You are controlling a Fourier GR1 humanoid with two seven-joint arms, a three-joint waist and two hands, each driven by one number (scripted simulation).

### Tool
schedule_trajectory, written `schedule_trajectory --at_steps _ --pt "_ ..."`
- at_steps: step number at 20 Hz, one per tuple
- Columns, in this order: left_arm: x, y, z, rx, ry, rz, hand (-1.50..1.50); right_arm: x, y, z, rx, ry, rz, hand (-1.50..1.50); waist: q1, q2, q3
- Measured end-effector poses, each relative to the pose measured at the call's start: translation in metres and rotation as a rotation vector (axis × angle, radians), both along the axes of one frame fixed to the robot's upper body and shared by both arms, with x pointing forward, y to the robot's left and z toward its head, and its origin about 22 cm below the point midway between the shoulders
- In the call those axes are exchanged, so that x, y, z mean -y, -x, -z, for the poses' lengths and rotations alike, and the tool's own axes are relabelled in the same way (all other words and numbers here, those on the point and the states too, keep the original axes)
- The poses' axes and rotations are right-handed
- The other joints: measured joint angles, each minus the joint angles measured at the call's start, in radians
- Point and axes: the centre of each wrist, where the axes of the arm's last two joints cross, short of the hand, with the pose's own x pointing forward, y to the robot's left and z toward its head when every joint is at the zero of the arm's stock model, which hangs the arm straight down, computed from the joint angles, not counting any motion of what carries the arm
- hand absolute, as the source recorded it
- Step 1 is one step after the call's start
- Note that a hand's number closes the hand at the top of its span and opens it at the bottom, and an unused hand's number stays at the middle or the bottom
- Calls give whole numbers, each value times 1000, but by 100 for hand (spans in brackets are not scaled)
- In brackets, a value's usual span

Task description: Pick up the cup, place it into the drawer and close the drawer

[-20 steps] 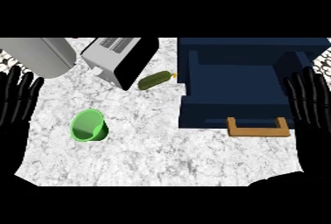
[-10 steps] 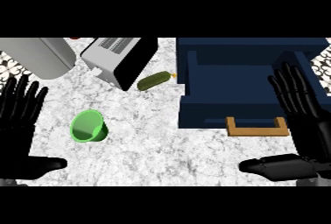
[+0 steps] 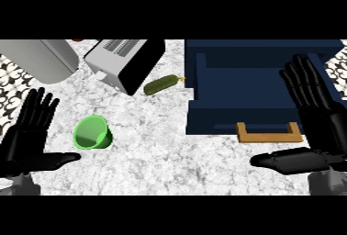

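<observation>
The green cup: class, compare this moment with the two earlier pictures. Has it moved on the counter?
No. The green cup stands upright at the same place on the counter, equally far left of the blue drawer; neither hand touches it.

A: What is the marble counter [image 3: 169, 156] carrying?
B: A green cup [image 3: 92, 133] is standing upright near left, a toaster [image 3: 125, 62] is sitting far left, and a pickle [image 3: 160, 85] is lying just right of it.

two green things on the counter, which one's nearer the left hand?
The bright green cup, standing just right of the left hand. The darker olive-green pickle-like item sits farther up, beside the toaster.
</observation>
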Motion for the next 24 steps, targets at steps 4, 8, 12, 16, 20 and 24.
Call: schedule_trajectory --at_steps 4,8,12,16,20,24 --pt "-10 2 33 -49 -15 -32 -150 3 -5 -6 15 8 2 -150 -1 0 0" --pt "-16 1 58 -83 -29 -59 -150 5 -13 -3 25 11 7 -150 -1 0 0" --pt "-28 -2 82 -118 -33 -71 -150 -1 -8 -13 25 14 8 -150 -3 0 0" --pt "-23 -3 110 -137 -42 -80 -150 3 -11 -15 30 11 3 -150 -4 0 0" --pt "-30 4 132 -146 -49 -90 -150 8 -15 -19 28 16 5 -150 -5 1 -1" --pt "-35 2 147 -146 -48 -96 -150 7 -15 -18 24 11 4 -150 -9 2 -1"
